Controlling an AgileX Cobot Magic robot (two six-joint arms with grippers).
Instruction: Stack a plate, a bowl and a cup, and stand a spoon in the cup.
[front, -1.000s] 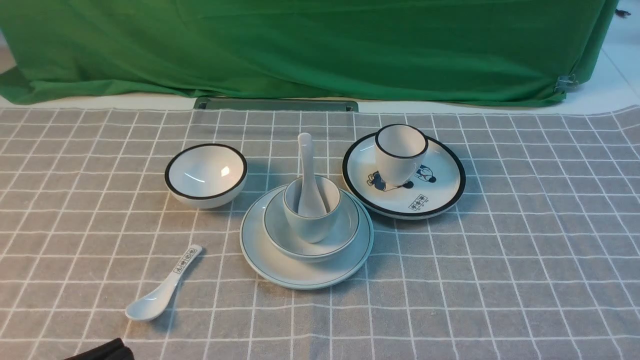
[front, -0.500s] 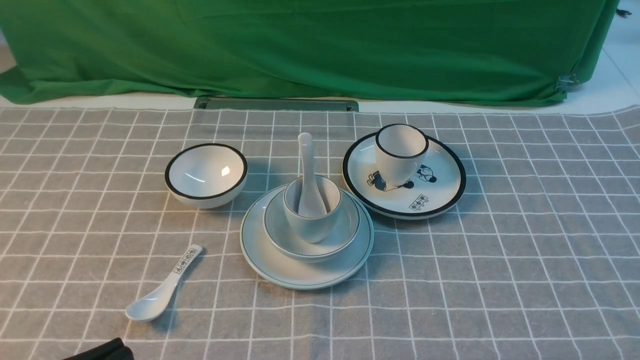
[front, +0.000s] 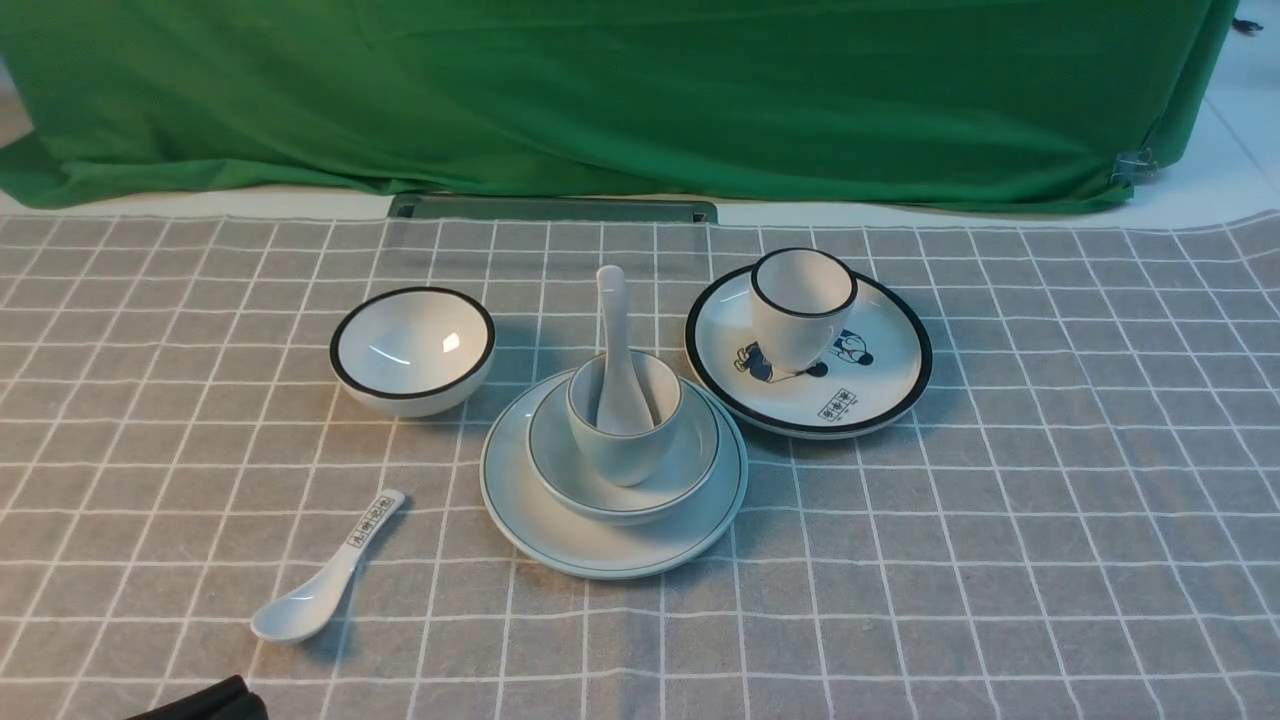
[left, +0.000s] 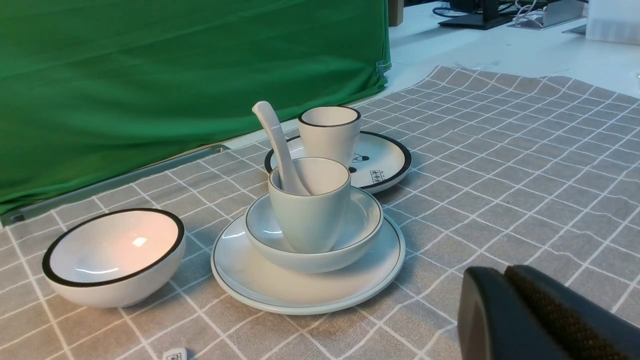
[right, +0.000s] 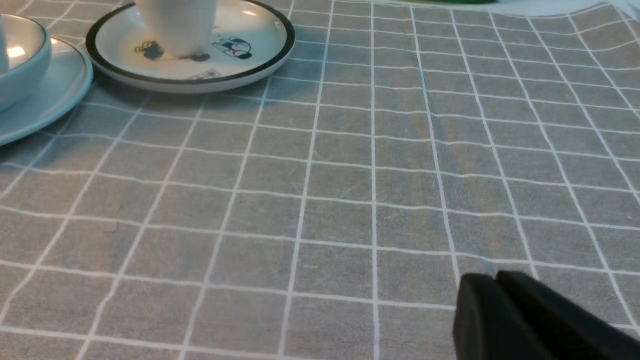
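Because each piece nests in the wider one beneath, the thin-lined white plate (front: 530, 520) carries the shallow white bowl (front: 560, 470), rounded white cup (front: 620, 455) and leaning plain white spoon (front: 612, 330). Both the left gripper (left: 505, 280) and the right gripper (right: 496, 281) sit pinched together, empty, well apart from the stack.

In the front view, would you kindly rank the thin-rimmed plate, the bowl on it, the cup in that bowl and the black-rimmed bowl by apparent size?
Largest to smallest, by width as seen:
1. plate
2. bowl
3. black-rimmed bowl, which sits slightly farther back, so its gap to the bowl is unsure
4. cup
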